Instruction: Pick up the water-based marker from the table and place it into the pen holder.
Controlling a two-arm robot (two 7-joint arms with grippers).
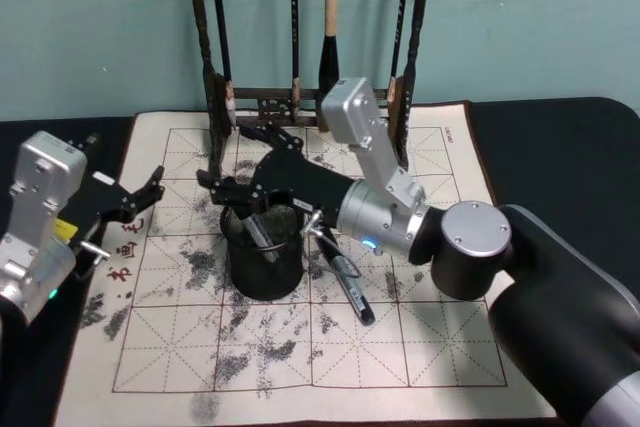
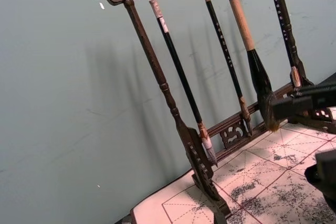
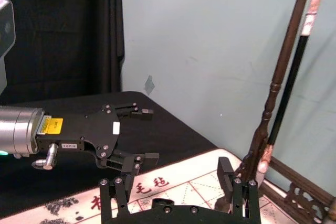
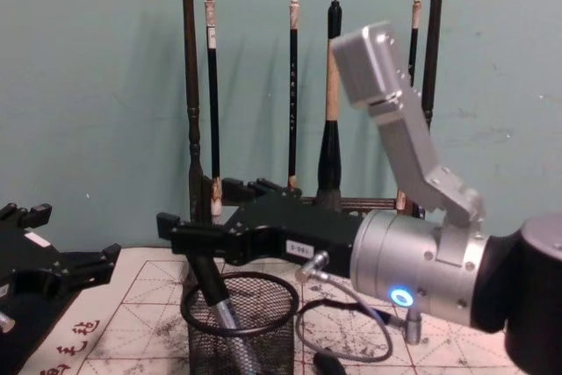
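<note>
The black wire-mesh pen holder stands on the white gridded mat of the table. A silver water-based marker leans inside it, its upper end over the rim. My right gripper hovers just above the holder, open, with nothing between its fingers. A second marker lies on the mat just right of the holder. Over the mat's left edge my left gripper is open and holds nothing.
A tall dark wooden brush rack with several hanging brushes stands at the back of the mat, close behind my right gripper. The front half of the mat, marked with ink stains, has free room.
</note>
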